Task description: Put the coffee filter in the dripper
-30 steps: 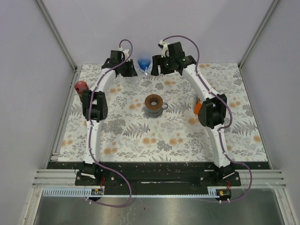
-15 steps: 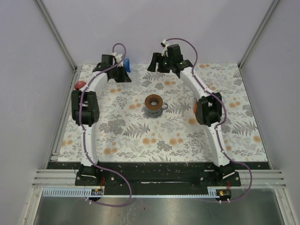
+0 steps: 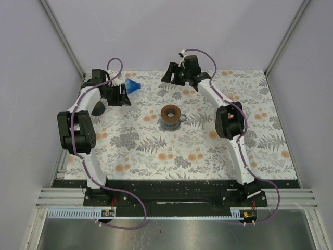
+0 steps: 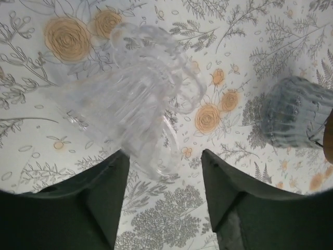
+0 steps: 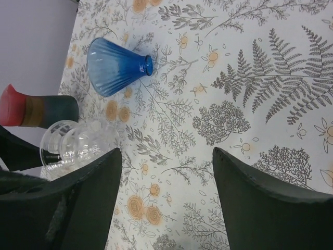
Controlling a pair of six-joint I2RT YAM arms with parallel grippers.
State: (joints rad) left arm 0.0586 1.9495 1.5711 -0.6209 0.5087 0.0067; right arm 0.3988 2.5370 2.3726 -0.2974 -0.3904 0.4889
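Dripper-prep step: clear dripper (image 4: 125,99) lies tipped at my left tool (image 4: 164,156), fingers apart, not clamped. Right tool (image 5: 166,153) spread wide, empty. Next: square up, close, stand it upright.

Left arm (image 3: 78,133) folds sharply at the elbow, forearm reaching to far left; left gripper (image 4: 164,156) angled down, jaws partly apart; right arm (image 3: 229,122) stretches toward far centre; right gripper (image 5: 166,151) jaws spread wide.
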